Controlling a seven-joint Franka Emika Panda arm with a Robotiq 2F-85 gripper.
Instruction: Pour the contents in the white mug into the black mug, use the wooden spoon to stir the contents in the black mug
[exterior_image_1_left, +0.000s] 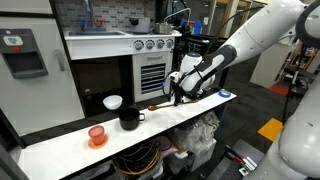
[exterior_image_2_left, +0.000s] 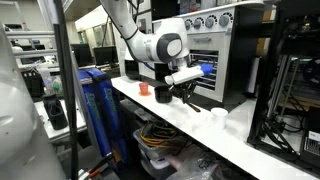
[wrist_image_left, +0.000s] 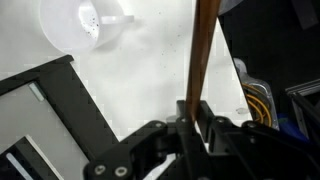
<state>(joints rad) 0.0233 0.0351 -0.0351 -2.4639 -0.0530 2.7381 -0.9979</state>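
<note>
Pinching the wooden spoon (wrist_image_left: 203, 50) tight by the handle with the gripper (wrist_image_left: 196, 108), bottom middle of the wrist view, thin brown shaft straight up to the top edge. Upper left there: the white mug (wrist_image_left: 88, 25). And the black mug (exterior_image_1_left: 129, 119), lower left of centre in an exterior view, on the white counter (exterior_image_1_left: 60, 143), just below-right of the white mug.

The gripper (wrist_image_left: 196, 112) is black, and the wooden spoon (wrist_image_left: 205, 50) that it holds is a warm reddish brown. Under the gripper, the worktop (wrist_image_left: 140, 80) is plain white. Beside the gripper, the black mug (exterior_image_1_left: 129, 119) is black with a dark inside, and the white mug (exterior_image_1_left: 113, 102) is plain white without pattern. Farthest from the gripper, the cup (exterior_image_1_left: 97, 135) is orange-red.
</note>
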